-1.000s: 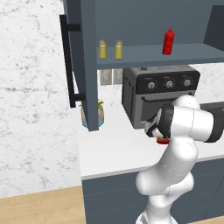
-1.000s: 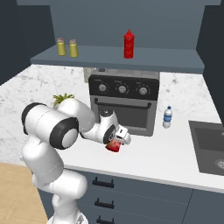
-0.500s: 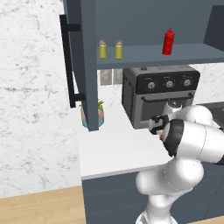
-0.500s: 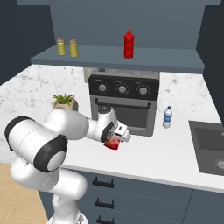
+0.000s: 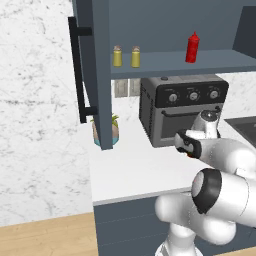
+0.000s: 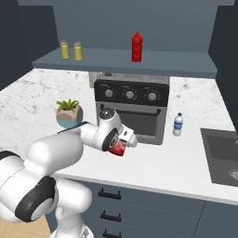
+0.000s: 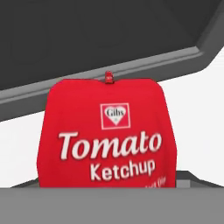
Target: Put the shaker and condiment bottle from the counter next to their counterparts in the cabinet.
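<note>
Since a second ago: the arm's elbow has swung low and forward; the gripper (image 6: 122, 145) hangs at the same spot before the toaster oven (image 6: 132, 106).
Gripper: clamped on the condiment bottle (image 7: 107, 133), held over the counter (image 6: 186, 162).
Cabinet (image 5: 165, 62) shelf: two shakers (image 5: 126, 56) side by side, plain red bottle (image 5: 192, 48) well apart.
Nearby: potted plant (image 6: 69, 114), water bottle (image 6: 177, 124), sink (image 6: 223, 155).
In the way: open cabinet door (image 5: 95, 75).

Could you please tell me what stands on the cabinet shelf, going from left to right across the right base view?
Shaker → second shaker → plain red bottle.
</note>
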